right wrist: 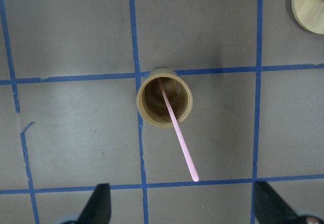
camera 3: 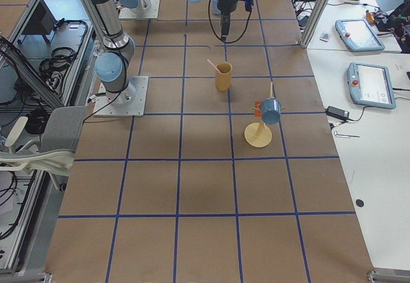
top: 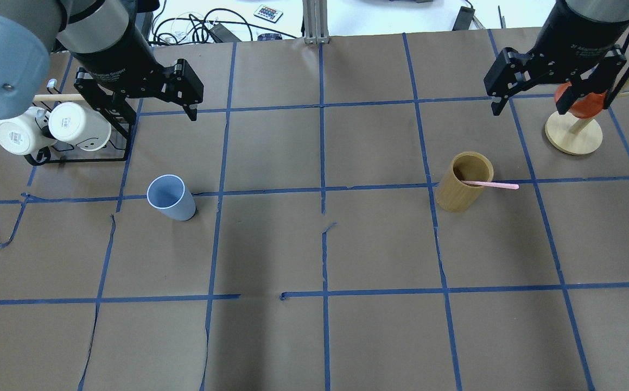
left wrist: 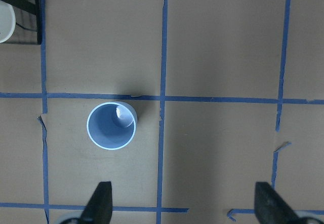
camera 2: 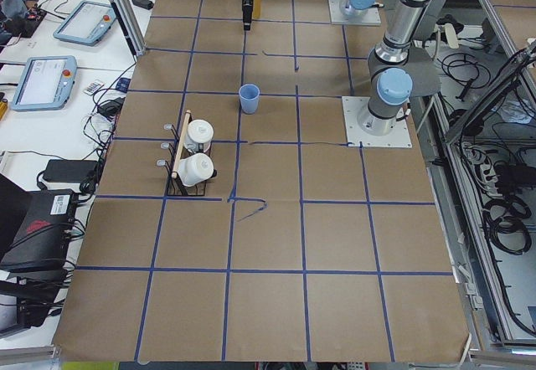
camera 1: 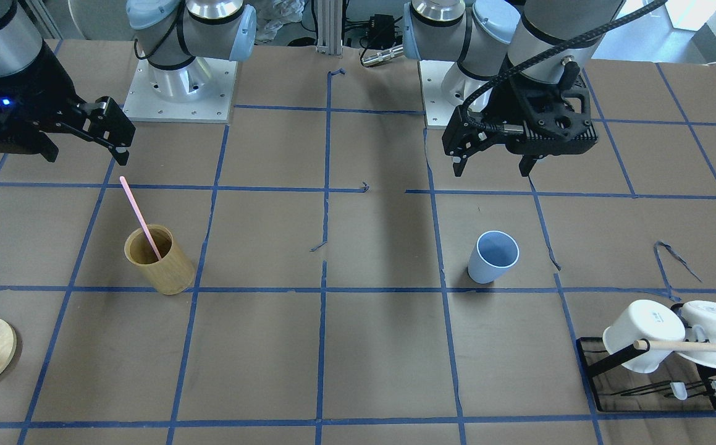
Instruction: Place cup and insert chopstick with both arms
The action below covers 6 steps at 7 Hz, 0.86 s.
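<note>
A: Two grippers are logged, both raised above the desk (top: 379, 244). On the left gripper (camera 1: 492, 168), the fingers (left wrist: 99, 206) are spread wide and nothing is held.

B: Noted. And the right gripper (top: 529, 107)?

A: Same state. Its fingers (right wrist: 98, 203) are parted and nothing is gripped.

B: Where is the cup (top: 171, 197) placed?

A: It is stood upright, mouth up, on the robot's left half of the desk, just beside a crossing of the blue tape lines (top: 322, 190). It is seen below the left gripper and apart from it. In the left wrist view it is offset toward one finger, not centred.

B: And the chopstick (top: 490, 185)?

A: It is leaned in the tan wooden holder (top: 461, 190) on the robot's right half. The lower end is sunk inside, and the upper end is tilted out over the rim. It is framed between the right fingers in the wrist view, lower down and untouched. The holder is set well apart from the cup.

B: Anything else to be tagged?

A: A black wire rack (top: 121, 142) is marked at the far left end. Two white mugs (top: 78, 125) are hung beside its wooden dowel (camera 1: 697, 347). A round wooden stand (top: 573, 136) is noted at the far right end, partly hidden by the right gripper in the overhead view.
</note>
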Motion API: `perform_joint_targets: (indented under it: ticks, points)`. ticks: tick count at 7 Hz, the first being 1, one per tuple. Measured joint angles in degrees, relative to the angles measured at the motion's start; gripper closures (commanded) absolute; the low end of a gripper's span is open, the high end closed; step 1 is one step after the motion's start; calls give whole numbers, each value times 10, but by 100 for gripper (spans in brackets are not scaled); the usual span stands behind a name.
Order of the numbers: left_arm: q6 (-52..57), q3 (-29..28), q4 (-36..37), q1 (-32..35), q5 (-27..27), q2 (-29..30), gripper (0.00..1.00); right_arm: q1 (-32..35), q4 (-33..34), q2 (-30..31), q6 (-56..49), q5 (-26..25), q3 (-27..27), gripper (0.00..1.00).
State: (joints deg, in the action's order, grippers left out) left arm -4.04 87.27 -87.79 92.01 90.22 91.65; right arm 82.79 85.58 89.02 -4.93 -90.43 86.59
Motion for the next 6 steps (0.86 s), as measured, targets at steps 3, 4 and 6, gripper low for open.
perform_joint_targets:
  ticks: [3, 4, 6]
  points:
    - [0, 0, 1, 0, -5, 1, 0, 0, 4, -1, -6, 0, 0, 0]
    - [0, 0, 1, 0, -4, 1, 0, -1, 3, -1, -6, 0, 0, 0]
    - [0, 1, 0, -1, -1, 0, 0, -3, -5, 2, -5, -3, -1, 0]
